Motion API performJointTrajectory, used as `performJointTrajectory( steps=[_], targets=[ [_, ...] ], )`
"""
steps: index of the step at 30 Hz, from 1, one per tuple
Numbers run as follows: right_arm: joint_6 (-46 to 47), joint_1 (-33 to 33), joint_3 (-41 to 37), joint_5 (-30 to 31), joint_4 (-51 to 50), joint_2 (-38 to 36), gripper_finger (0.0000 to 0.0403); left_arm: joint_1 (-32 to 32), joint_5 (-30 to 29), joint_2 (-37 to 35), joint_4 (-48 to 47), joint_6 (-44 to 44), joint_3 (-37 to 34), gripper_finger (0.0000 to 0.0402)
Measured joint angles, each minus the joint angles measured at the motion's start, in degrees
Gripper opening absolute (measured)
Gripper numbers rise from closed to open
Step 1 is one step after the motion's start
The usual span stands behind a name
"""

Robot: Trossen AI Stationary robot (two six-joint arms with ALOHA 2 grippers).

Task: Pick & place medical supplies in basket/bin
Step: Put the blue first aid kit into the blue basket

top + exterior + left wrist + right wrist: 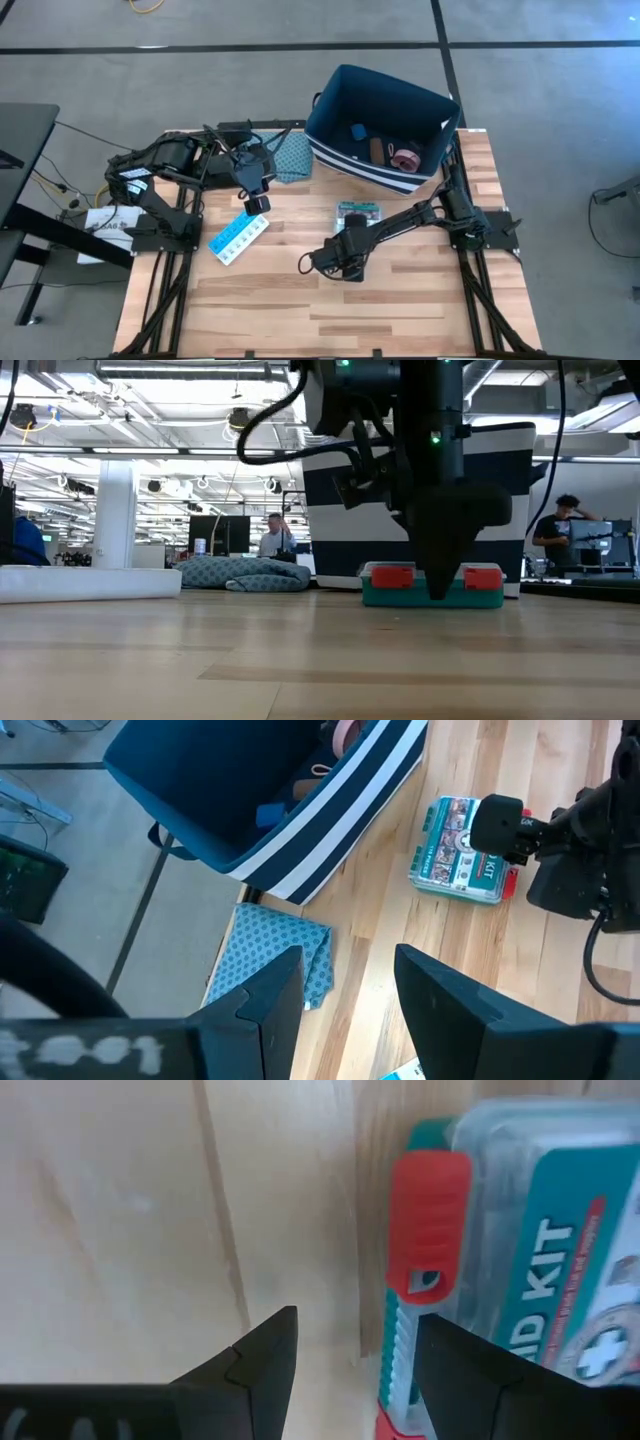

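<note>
On the table [400, 300], the teal-red flat box [359, 211] lies just beside the right end effector [349, 262].

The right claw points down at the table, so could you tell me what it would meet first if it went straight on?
Probably the edge of the teal first-aid kit box with red clasps; bare wooden tabletop lies beside it.

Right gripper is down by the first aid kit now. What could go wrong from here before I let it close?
1. The right gripper looks offset: its open fingers straddle only the first aid kit's red-latched edge, so a grasp may slip or tip the kit.
2. The kit lies flat on the table; descending further might jam a fingertip onto its lid or the wood.
3. The bin stands just behind the kit, so a low carry could hit its striped wall.
</note>
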Motion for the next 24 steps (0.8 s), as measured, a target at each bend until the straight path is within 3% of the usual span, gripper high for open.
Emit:
performJointTrajectory(
  steps=[8,21,24],
  targets=[
    [0.98,-1.16,-3.66,0.69,2.27,-0.39,0.0168,0.01,-0.07,0.00,0.50,0.96,0.00,0.0150],
    [1.28,-1.03,-2.88,-0.26,-2.10,-0.50,0.0018,0.01,-0.37,0.50,4.01,-0.02,0.00,0.0150],
    [5.41,0.00,-0.62,-2.45,-6.20,-0.24,0.0008,0.01,-0.33,0.81,5.27,-0.04,0.00,0.0150]
  ],
)
